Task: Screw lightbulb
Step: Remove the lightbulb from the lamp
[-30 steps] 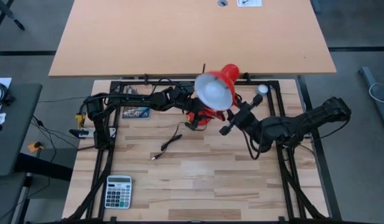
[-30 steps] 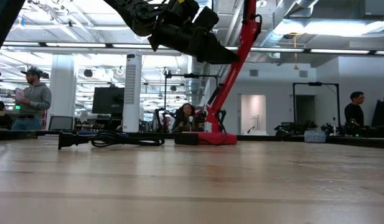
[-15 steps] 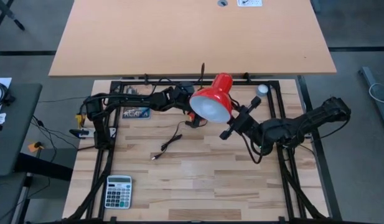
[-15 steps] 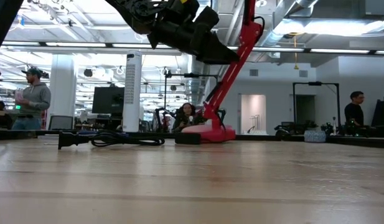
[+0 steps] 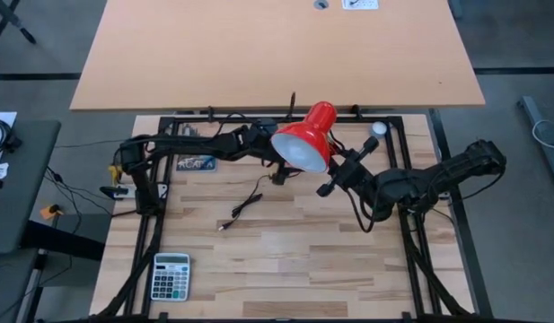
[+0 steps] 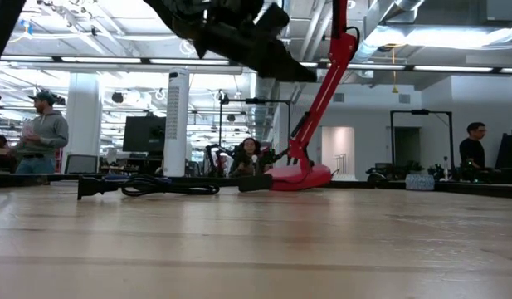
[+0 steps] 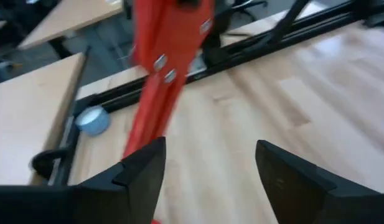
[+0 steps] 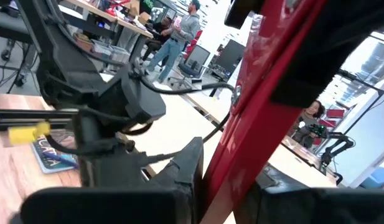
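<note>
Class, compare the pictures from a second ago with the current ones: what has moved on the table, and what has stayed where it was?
The red lamp has tipped: its shade, earlier facing up with the white inside showing, now shows more red, and its base slid sideways in the low view. The right gripper stays by the lamp's arm, the left gripper too. The lightbulb, calculator and black cord stayed put.

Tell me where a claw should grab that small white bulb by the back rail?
Probably the round glass of the small white pear-shaped lightbulb, from straight above: it lies uncovered beside the black frame rail, and its screw base must be left free. The nearby right claw holds the red lamp.
</note>
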{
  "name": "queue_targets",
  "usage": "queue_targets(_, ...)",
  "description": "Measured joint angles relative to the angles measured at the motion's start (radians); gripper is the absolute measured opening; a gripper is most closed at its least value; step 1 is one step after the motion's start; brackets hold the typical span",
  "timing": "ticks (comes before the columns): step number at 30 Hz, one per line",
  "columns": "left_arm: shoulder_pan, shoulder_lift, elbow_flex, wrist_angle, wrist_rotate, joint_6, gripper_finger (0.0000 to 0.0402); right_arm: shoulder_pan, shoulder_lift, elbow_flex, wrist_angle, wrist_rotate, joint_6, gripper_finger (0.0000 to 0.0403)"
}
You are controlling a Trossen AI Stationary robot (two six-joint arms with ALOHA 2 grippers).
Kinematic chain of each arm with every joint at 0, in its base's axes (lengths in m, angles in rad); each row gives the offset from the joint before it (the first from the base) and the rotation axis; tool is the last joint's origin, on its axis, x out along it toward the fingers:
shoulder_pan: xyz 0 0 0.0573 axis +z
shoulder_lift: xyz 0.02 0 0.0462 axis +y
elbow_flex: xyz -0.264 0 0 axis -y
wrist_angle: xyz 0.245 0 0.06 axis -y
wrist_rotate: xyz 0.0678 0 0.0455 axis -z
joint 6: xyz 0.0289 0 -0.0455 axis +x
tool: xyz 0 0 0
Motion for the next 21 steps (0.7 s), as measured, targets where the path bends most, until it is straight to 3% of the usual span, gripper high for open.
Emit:
queue_targets(5,0.011,0.045,0.0,0.159,-0.024,-0.004,0.0277,0.0,0.0,0.0,0.003,-0.001,0.007,0.0067)
queue_targets(12,0.016,0.048,0.0,0.196,-0.037,0.02,0.0279,-0.001,0.0,0.0,0.004,-0.002,0.012,0.0067)
queue_targets(17,0.041,0.098,0.03,0.217,0.095,0.012,0.0279,-0.001,0.0,0.0,0.005,-0.007,0.015,0.0067)
queue_targets(21,0.051,0.146,0.087,0.207,0.131,0.022,0.0279,0.0,0.0,0.0,0.009,-0.008,0.018,0.0067)
